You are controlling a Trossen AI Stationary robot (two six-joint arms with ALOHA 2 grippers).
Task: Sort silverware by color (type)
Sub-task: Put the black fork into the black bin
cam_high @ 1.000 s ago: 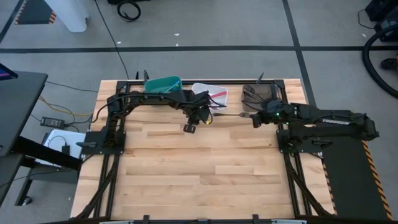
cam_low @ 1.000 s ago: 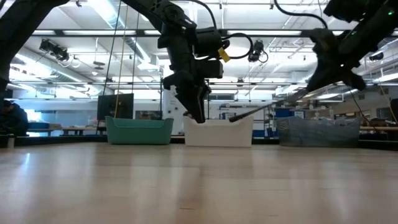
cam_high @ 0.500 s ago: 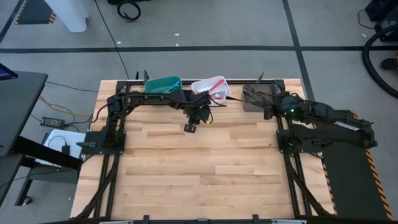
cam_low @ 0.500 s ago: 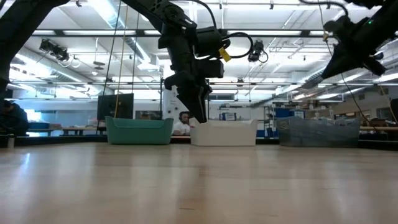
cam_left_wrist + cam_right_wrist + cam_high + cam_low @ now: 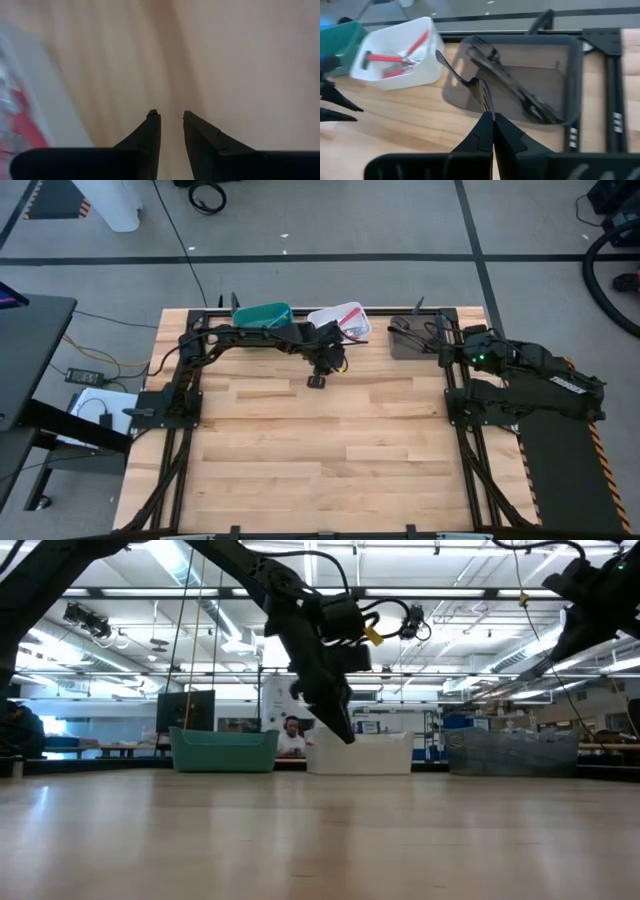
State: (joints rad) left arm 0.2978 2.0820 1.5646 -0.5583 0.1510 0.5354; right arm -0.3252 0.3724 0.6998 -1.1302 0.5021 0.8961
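Holding the right pincer [image 5: 492, 119] pinched on the dark fork [image 5: 470, 82], centre it over the brown bin [image 5: 570, 107], probably slightly nearer

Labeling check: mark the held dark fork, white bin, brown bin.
dark fork [image 5: 479, 90], right wrist view, mid-handle
white bin [image 5: 427, 75], right wrist view, side wall
brown bin [image 5: 572, 110], right wrist view, rim

A large open lab hall: ceiling strip lights [image 5: 150, 595], distant workbenches [image 5: 110, 748], taped grey floor [image 5: 400, 220].
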